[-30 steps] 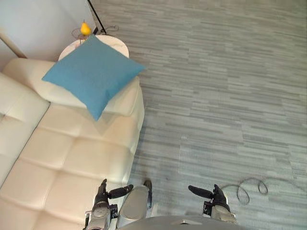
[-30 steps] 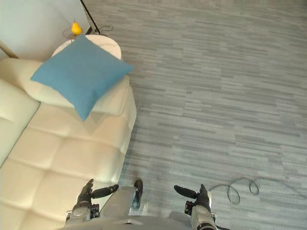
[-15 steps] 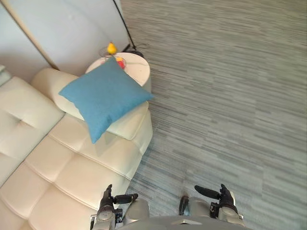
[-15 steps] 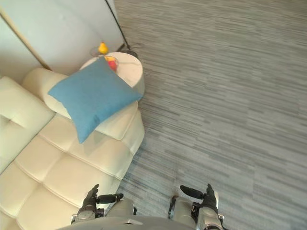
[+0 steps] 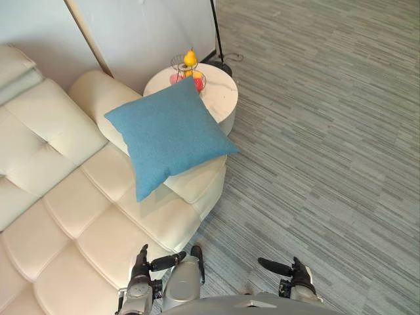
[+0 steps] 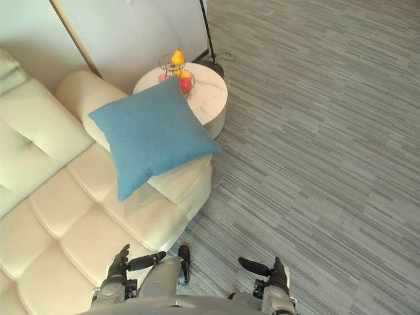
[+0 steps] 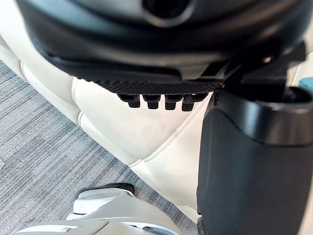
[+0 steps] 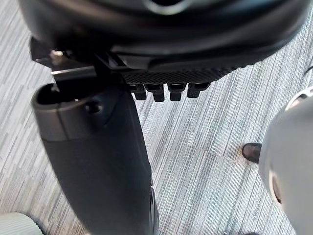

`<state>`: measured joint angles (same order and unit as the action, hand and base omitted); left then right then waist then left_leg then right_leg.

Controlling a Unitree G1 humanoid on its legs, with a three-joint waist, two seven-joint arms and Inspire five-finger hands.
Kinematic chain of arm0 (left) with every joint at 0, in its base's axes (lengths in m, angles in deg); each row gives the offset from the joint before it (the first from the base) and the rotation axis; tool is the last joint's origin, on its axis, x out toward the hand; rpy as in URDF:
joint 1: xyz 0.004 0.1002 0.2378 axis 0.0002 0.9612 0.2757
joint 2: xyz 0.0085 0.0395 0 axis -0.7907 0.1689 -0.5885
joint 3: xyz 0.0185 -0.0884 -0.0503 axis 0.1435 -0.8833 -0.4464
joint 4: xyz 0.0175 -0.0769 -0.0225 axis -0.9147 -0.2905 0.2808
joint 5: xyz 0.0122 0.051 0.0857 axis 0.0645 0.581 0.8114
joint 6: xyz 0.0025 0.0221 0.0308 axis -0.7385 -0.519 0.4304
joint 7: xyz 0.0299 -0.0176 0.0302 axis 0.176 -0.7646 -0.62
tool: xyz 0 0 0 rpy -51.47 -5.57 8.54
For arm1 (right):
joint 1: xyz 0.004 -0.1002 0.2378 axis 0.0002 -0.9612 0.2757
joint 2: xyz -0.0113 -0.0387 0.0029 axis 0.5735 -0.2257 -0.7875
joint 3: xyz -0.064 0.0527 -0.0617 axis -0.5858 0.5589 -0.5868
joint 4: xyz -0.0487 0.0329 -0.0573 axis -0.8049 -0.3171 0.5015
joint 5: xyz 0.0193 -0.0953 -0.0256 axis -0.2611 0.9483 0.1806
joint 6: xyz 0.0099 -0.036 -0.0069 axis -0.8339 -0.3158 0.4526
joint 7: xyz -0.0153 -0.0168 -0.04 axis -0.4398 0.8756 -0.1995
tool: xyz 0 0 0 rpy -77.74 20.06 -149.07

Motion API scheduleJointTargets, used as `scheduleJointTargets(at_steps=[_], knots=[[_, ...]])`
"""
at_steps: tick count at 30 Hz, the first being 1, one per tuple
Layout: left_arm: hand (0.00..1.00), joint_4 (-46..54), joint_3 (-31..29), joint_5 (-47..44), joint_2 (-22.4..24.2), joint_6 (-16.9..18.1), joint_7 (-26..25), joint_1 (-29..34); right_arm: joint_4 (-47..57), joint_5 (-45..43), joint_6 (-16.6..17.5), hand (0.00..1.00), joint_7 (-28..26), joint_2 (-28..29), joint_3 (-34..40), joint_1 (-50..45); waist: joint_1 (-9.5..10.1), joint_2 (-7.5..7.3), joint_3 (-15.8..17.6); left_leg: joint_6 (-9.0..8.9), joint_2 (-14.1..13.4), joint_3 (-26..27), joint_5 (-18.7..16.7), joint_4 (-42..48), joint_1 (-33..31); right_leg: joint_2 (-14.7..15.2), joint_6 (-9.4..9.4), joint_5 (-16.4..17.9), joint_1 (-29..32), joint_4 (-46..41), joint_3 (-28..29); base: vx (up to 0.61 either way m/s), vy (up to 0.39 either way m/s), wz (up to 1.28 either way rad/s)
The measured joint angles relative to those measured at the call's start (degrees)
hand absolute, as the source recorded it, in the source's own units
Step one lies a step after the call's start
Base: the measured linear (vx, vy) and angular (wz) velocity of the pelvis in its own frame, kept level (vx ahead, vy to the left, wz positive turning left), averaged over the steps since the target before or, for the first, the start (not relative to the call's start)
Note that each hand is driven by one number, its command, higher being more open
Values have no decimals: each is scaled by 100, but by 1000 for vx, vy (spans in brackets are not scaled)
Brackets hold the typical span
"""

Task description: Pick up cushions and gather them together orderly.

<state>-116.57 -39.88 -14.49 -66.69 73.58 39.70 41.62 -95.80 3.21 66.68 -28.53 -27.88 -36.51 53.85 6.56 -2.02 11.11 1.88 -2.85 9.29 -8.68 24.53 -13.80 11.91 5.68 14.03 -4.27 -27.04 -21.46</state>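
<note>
Cream sofa [image 5: 79,216] takes up the left of the frame. One blue cushion [image 5: 167,134] leans on its armrest [image 5: 98,92], upper middle. It looks soft, light and squishy, so pinch a corner or hug both sides. The left robot hand [image 5: 140,269] and right robot hand [image 5: 296,272] wait at the bottom, fingers apart and empty.

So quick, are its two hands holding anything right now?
Left hand: open, empty, by the cream tufted leather sofa.
Right hand: open, empty, above the grey striped carpet.
</note>
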Motion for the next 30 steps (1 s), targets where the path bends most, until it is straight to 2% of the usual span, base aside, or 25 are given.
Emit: scheduleJointTargets(at_steps=[1, 2, 4, 5, 7, 10, 11, 12, 14, 17, 19, 22, 24, 25, 27, 28, 30], knots=[[100, -19, 75, 4, -47, -27, -1, 1, 25, 3, 3, 100, -12, -10, -3, -12, -66, -37, -21, 49, 124, -111, -119, -40, 140, 258, 201, -179, 289, -951, 62, 303, 131, 76], [100, -35, 213, 12, -112, -70, 6, -24, 33, 2, 19, 100, -37, -22, 6, -35, -121, -47, -18, 108, 247, -367, -276, -33, 332, 409, 218, -210, 673, -1992, 328, 362, 130, 80], [100, -54, 211, 12, -109, -104, -5, -15, 69, 0, 19, 100, -42, -20, 1, -74, -95, -47, -26, 132, 287, -516, -324, -114, 549, 367, 194, -70, 845, -2198, 445, 254, -3, 69], [100, -56, 211, 11, -101, -119, -13, 19, 149, 0, 32, 100, -43, -15, -18, -105, -101, -40, -36, 130, 300, -721, -323, -296, 795, 259, 77, 36, 1045, -2084, 445, 214, -37, 66], [100, -54, 206, 11, -90, -119, -13, 14, 260, -2, 55, 100, -42, -8, -17, -147, -129, -12, -51, 114, 297, -981, -313, -416, 924, 128, -11, 100, 1264, -1638, 498, 159, -74, 78], [100, -32, 166, 11, -33, -118, -32, -16, 394, -5, 80, 100, -40, -17, 15, -199, -165, 49, -80, -25, 279, -1410, -349, -434, 968, -156, -53, 86, 1549, -565, 1027, 171, -201, 84], [100, -4, 147, 12, -20, -118, -44, -13, 426, -9, 81, 100, -35, -4, 31, -215, -187, 22, -106, -188, 274, -1592, -430, -308, 937, -299, -65, -140, 1527, 141, 1388, 190, -368, 91], [100, 1, 101, 9, 12, -120, -54, -26, 461, -9, 72, 100, -43, 41, 44, -254, -178, 11, -138, -346, 269, -1687, -576, -154, 849, -342, -134, -607, 1488, 317, 1444, 181, -382, 73], [100, 9, 31, 8, 176, -122, -80, 37, 538, -15, 74, 100, -29, 17, 163, -254, -137, 251, -262, -443, 0, -1713, -632, -133, 847, -534, -227, -546, 1378, 411, 1199, 135, -318, 41], [100, 18, -104, -1, 328, -113, -86, 18, 605, -15, 71, 100, -25, -7, 162, -299, -129, 347, -335, -638, -199, -1715, -521, -458, 984, -668, -295, -506, 1188, 581, 915, 82, -224, 37], [100, 30, -120, -26, 346, -105, -91, 12, 632, -15, 71, 100, -25, 20, 159, -327, -128, 322, -387, -720, -262, -1754, -435, -650, 1068, -701, -301, -510, 1034, 724, 769, 19, -144, 33], [100, 70, -119, -114, 429, -101, -105, 27, 823, -16, 59, 100, -21, 131, 148, -419, -120, 210, -584, -740, -283, -1797, -279, -935, 1123, -735, -355, -593, 912, 1020, 656, 24, -44, 18], [100, 72, -111, -139, 483, -102, -110, 24, 1143, -14, 52, 100, -20, 209, 88, -466, -136, 119, -668, -749, -277, -1815, -171, -1088, 1122, -738, -359, -691, 886, 1205, 621, 43, 11, 12], [100, 116, -110, -151, 481, -107, -106, 25, 1628, -13, 55, 100, -15, 224, 80, -553, -145, 99, -676, -755, -269, -1841, -68, -1240, 1166, -744, -348, -815, 782, 1428, 579, 31, 25, 12], [100, 132, -112, -154, 484, -107, -112, 33, 1797, -13, 57, 100, -7, 213, 81, -584, -146, 103, -675, -755, -267, -1849, -39, -1278, 1187, -740, -333, -850, 740, 1493, 565, 14, 31, 13], [100, 292, -117, -276, 480, -108, -182, 108, 2423, -12, 112, 100, 39, 163, 84, -672, -168, 118, -685, -741, -215, -1867, 94, -1450, 1234, -702, -312, -949, 659, 1683, 509, 7, 49, 23], [100, 509, -125, -388, 475, -108, -234, 199, 2757, -13, 174, 100, 58, 134, 107, -715, -188, 126, -681, -740, -179, -1931, 172, -1537, 1268, -677, -289, -994, 605, 1775, 447, 0, 35, 22]])
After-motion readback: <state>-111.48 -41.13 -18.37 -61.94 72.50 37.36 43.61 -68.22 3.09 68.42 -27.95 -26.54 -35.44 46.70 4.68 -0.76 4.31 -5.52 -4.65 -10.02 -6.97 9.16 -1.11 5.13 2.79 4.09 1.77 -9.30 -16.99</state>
